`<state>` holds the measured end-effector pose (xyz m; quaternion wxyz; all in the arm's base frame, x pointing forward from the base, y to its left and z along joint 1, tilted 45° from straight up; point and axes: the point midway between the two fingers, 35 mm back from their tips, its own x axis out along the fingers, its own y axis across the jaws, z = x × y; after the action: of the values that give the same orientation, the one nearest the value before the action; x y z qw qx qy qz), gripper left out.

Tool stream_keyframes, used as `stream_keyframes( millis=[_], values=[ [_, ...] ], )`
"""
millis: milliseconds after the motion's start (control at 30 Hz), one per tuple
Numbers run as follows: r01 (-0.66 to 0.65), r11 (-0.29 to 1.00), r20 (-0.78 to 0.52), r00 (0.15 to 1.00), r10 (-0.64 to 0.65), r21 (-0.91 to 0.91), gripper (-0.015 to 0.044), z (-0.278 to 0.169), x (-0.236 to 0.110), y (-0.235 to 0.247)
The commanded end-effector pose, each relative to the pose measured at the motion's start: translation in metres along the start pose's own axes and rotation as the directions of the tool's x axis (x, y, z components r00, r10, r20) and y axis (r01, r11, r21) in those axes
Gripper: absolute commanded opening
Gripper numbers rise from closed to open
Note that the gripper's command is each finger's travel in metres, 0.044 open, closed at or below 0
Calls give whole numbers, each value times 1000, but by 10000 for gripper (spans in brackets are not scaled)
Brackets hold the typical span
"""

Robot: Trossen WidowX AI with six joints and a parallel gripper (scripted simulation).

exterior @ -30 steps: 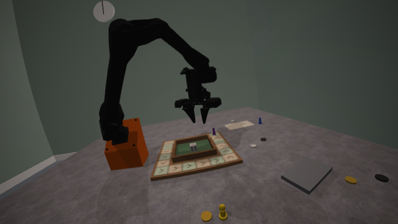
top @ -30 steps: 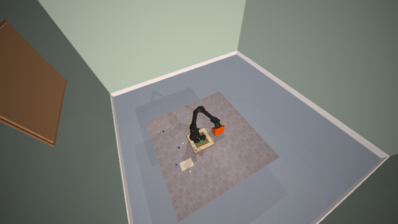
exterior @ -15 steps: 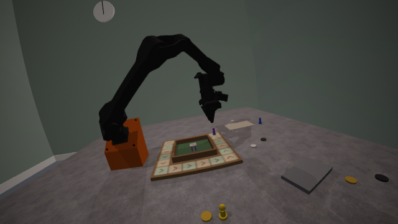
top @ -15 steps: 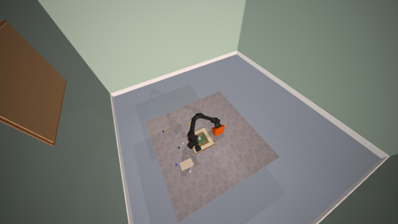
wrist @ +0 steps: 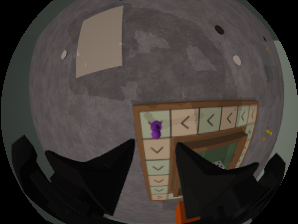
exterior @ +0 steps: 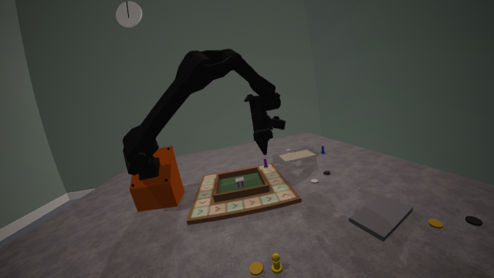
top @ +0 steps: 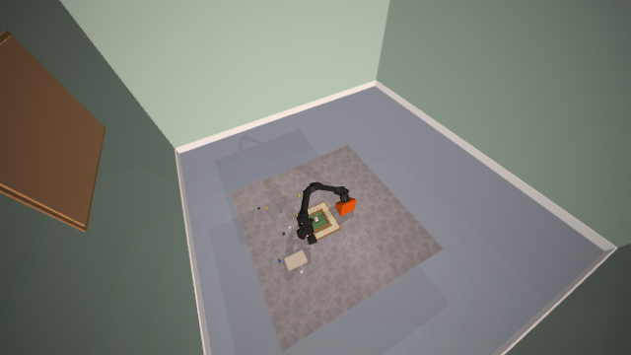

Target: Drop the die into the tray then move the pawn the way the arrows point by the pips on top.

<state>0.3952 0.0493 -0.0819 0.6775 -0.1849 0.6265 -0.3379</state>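
Note:
The white die [exterior: 239, 182] [top: 316, 218] rests on the green floor of the dice tray [exterior: 239, 194] in the middle of the board [exterior: 243, 214] [wrist: 200, 121] [top: 331, 232]. The purple pawn [exterior: 265, 162] [wrist: 156, 129] stands upright on the board's far corner square. My gripper [exterior: 265, 150] [wrist: 156, 144] [top: 312, 241] points down a little above the pawn. Its fingers are partly open with nothing between them and do not touch the pawn. The die is partly visible in the wrist view.
The orange arm base [exterior: 154, 189] stands left of the board. A beige card [exterior: 297, 155] [wrist: 99, 43] and a blue pawn [exterior: 323, 150] lie beyond the board. A white disc [exterior: 314, 180], a black disc [exterior: 326, 172], a grey slab [exterior: 380, 218] and a yellow pawn [exterior: 275, 263] lie around.

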Motion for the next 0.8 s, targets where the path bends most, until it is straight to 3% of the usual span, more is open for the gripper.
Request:
stream_keyframes(
  millis=[0,767],
  values=[
    [9,1000,-8,1000,-9,-6,200,-2,7,-1],
    [10,1000,-7,1000,-11,-6,200,-3,44,-2]
  ],
)
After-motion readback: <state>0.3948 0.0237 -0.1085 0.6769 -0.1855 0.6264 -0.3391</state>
